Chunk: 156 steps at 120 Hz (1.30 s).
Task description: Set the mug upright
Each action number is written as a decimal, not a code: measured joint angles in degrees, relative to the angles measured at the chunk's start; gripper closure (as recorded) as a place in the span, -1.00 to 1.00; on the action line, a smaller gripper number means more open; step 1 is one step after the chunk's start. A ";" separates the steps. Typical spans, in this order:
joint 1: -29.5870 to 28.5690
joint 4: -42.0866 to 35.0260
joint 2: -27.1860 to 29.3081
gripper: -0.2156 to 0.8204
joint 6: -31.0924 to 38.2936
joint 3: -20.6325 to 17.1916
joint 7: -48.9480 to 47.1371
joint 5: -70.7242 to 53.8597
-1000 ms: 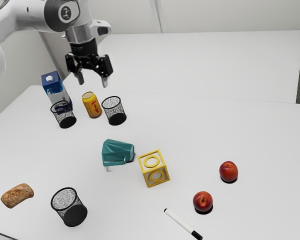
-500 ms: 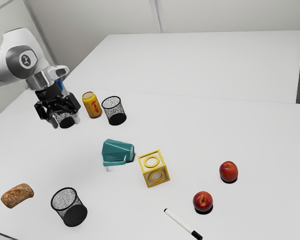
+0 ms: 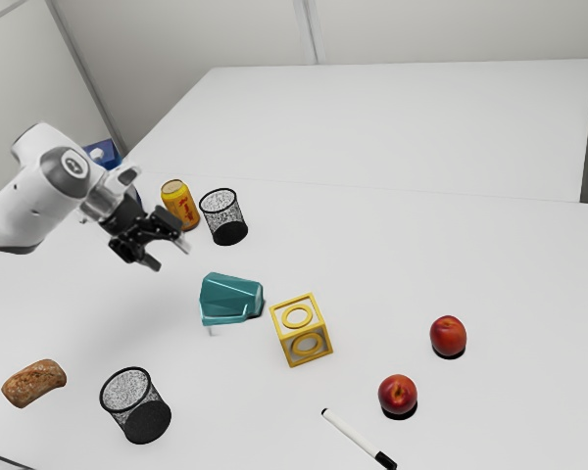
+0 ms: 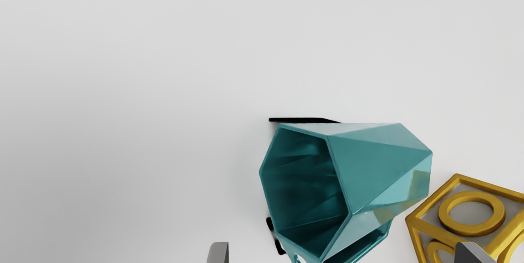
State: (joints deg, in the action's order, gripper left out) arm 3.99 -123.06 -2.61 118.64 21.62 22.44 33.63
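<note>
My gripper (image 3: 172, 257) hangs above the table in the exterior view, tilted toward the teal mug (image 3: 230, 299) and apart from it. The mug lies on its side, its base toward the yellow block. In the wrist view the mug (image 4: 368, 164) shows its wide mouth, with the handle low on one side and partly cut off by the picture's edge. My gripper (image 4: 342, 252) is open there, its two fingertips far apart and nothing held between them.
A yellow block (image 3: 301, 331) stands close beside the mug's base. Mesh cups (image 3: 224, 217), a yellow can (image 3: 179, 206) and a blue carton (image 3: 102, 153) stand farther back. Nearer are another mesh cup (image 3: 136, 405), bread (image 3: 34, 383), a marker (image 3: 357, 437) and two red fruits (image 3: 448, 336).
The arm first swung toward the exterior view's left and down. Since then my hand has tilted and moved toward the exterior view's right, nearer the mug. The mug lies where it was.
</note>
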 joint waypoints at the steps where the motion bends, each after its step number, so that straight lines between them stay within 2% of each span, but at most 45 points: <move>1: 0.01 -0.14 -0.07 -0.58 0.13 0.00 0.30 0.40; 56: 0.72 -3.69 -3.81 -0.58 0.64 0.53 13.22 16.55; 132: 0.77 -3.76 -8.91 -0.58 -5.88 0.53 23.14 31.04; 156: 0.77 -4.28 -9.54 -0.39 -6.92 0.53 25.22 32.84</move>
State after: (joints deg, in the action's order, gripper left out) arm 4.76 -127.33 -12.14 111.72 22.15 47.66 66.47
